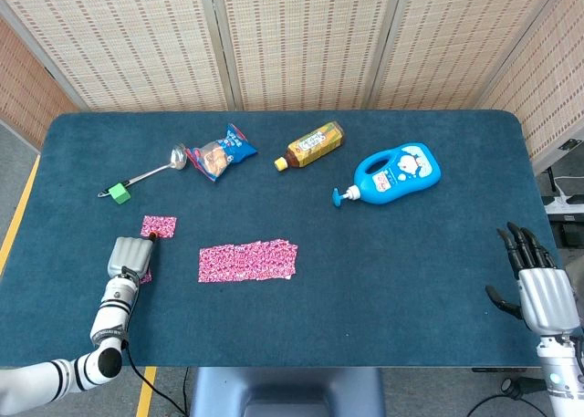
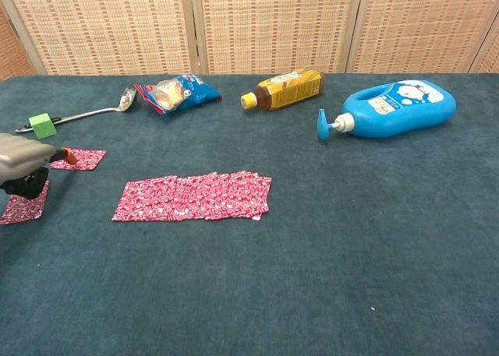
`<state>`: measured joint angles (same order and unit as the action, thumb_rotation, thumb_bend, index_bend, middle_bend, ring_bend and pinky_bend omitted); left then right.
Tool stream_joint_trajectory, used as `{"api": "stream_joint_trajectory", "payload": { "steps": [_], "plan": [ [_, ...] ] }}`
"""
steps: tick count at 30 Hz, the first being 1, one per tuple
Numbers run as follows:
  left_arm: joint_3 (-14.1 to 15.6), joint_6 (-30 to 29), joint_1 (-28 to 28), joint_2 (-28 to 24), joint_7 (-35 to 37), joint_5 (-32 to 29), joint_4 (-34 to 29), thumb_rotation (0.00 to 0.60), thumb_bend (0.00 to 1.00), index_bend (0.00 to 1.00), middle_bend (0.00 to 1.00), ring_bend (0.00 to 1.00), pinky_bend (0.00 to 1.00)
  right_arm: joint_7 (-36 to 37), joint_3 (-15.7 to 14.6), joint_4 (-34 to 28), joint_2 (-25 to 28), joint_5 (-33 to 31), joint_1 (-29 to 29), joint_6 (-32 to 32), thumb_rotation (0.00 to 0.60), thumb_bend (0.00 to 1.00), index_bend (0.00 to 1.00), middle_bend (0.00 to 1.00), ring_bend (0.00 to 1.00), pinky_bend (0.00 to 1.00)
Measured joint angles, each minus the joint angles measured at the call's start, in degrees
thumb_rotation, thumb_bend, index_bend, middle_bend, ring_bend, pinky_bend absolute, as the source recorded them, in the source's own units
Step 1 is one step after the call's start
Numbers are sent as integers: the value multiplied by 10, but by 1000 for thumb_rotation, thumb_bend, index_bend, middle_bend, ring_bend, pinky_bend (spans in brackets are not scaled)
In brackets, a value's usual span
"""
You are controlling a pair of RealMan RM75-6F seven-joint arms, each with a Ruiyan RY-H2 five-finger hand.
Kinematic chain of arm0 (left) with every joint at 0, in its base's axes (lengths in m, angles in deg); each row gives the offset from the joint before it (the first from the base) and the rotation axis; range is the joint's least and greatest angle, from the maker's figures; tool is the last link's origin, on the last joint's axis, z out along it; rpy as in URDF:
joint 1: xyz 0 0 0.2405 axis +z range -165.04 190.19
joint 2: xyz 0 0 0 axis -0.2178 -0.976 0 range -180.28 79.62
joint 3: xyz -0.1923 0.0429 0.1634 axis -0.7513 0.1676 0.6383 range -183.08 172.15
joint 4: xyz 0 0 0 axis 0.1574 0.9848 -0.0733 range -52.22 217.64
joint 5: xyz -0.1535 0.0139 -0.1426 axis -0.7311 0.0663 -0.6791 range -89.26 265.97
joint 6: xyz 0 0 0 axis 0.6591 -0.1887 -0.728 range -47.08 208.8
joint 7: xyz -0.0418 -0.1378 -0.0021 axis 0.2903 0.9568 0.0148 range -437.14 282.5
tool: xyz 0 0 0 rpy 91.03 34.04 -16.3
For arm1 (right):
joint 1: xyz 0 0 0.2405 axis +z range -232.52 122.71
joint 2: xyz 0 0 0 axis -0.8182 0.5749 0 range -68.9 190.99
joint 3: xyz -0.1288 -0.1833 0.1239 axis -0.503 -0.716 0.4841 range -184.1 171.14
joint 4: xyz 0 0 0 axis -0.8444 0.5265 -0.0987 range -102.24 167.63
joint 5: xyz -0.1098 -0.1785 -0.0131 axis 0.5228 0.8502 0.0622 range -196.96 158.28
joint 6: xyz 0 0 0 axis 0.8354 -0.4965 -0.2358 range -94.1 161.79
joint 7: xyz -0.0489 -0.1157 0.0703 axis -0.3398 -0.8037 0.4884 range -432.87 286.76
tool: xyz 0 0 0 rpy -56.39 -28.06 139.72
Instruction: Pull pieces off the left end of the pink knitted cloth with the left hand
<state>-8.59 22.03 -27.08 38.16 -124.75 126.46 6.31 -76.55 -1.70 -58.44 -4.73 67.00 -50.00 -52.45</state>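
A row of overlapping pink cards lies flat at the table's front left of centre. A single pink card (image 1: 159,226) (image 2: 80,160) lies to its left, apart from it. My left hand (image 1: 129,255) (image 2: 19,163) is curled, and its orange-tipped finger presses on that card from above. A second loose pink card (image 2: 23,204) (image 1: 145,273) lies beside and partly under the hand. My right hand (image 1: 538,285) hovers at the table's right front edge, fingers spread and holding nothing; only the head view shows it.
Along the back stand a blue pump bottle (image 1: 394,174) (image 2: 394,107), a lying tea bottle (image 1: 311,145) (image 2: 286,88), a snack packet (image 1: 221,151) (image 2: 176,92) and a spoon (image 1: 151,172) with a green block (image 1: 118,193) (image 2: 43,125).
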Motion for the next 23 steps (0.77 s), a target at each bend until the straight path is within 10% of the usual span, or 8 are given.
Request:
{"api": "stream_joint_trajectory", "payload": {
  "steps": [8, 15, 23],
  "plan": [
    [28, -72, 36, -27, 97, 175, -46, 600, 873, 113, 662, 828, 709, 4, -1, 1, 1, 3, -1, -2, 600, 152, 0, 0, 0, 196],
    [78, -206, 108, -69, 281, 394, -49, 600, 617, 34, 284, 456, 617, 0, 0, 2, -3, 2, -1, -4, 600, 152, 0, 0, 0, 196],
    [78, -336, 201, -113, 414, 453, -8, 600, 538, 14, 149, 273, 406, -24, 1, 15, -21, 3, 3, -4, 600, 152, 0, 0, 0, 127]
  ]
}}
